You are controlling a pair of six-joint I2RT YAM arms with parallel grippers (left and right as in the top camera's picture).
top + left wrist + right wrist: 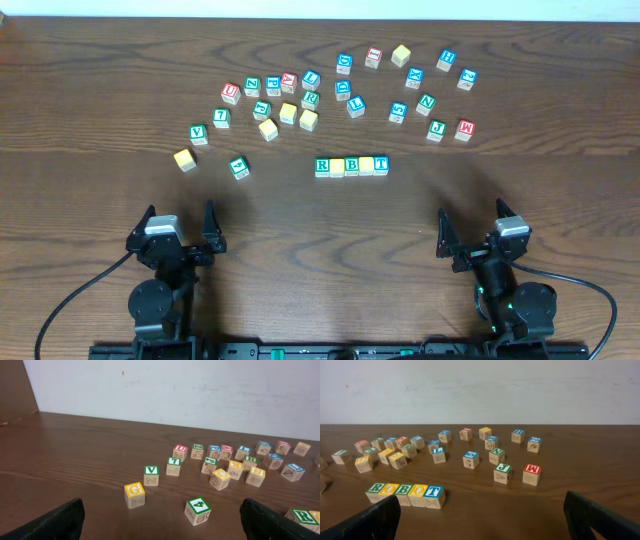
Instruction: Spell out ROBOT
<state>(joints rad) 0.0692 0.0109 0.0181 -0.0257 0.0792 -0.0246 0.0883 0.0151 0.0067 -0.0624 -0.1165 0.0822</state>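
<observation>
Spelling ROBOT, a touching row of blocks (351, 166) is laid centrally; the left gripper (180, 215) and right gripper (471, 215) are held spread and empty, well nearer.

The dark wood-grain table (90, 90) carries a loose scatter of small lettered blocks (288, 113) across its far half. Nearer the front, five blocks sit touching in a straight row (351, 166), and their tops read R, O, B, O, T. To the left, a little apart from the scatter, lie a yellow G block (134, 495), a green V block (151, 475) and a green 4 block (198, 510). At the scatter's right side, a green J block (502, 473) sits just beside a red M block (532, 474).
</observation>
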